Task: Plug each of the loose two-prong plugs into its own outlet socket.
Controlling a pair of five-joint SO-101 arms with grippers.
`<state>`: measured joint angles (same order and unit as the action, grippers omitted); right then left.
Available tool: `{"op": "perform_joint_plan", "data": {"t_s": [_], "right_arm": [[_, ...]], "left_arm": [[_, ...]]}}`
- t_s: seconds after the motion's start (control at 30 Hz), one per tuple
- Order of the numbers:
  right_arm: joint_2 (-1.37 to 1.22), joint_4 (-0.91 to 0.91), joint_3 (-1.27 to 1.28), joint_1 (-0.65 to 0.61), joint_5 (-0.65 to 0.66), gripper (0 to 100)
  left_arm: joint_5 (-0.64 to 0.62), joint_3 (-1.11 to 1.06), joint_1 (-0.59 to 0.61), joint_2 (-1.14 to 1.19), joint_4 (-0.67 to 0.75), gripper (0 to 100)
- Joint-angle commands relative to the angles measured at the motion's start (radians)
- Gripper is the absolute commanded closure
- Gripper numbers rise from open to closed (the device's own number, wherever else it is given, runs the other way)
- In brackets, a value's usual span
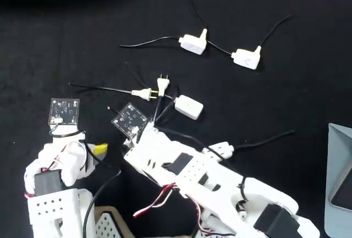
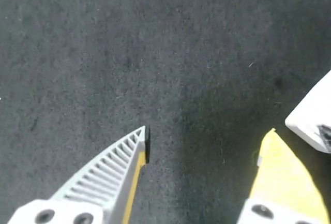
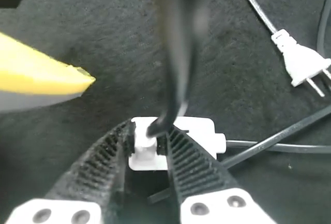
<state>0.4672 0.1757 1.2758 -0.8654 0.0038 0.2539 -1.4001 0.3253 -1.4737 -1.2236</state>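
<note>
High view: the right arm (image 1: 187, 166) extends to a white outlet socket (image 1: 188, 106) at mid-table. One loose two-prong plug (image 1: 144, 93) and a second loose plug (image 1: 162, 82) lie just beyond it on the black cloth (image 1: 55, 40). Left wrist view: the left gripper (image 2: 207, 133) stands spread over bare cloth, holding nothing. Right wrist view: the right gripper (image 3: 147, 131) is clamped on a white plug (image 3: 143, 145) with a black cable (image 3: 176, 53), which touches the socket.

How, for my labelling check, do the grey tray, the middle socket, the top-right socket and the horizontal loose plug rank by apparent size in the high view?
1. grey tray, though cut off by the frame edge.
2. middle socket and top-right socket: they look alike, so unranked.
3. horizontal loose plug, smallest.
</note>
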Motion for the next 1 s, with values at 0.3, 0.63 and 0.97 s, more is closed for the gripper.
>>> {"op": "perform_joint_plan", "data": {"t_s": [0.3,0.63,0.97], "right_arm": [[0.225,0.000,-0.094,0.002,0.170,98.7],[0.421,0.295,-0.305,0.014,0.201,98.7],[0.559,0.420,-0.346,0.244,0.311,98.7]], "left_arm": [[-0.012,-0.030,-0.001,-0.005,0.068,66],[-0.009,-0.042,-0.001,-0.005,0.071,66],[-0.009,-0.042,-0.001,-0.005,0.071,66]]}}
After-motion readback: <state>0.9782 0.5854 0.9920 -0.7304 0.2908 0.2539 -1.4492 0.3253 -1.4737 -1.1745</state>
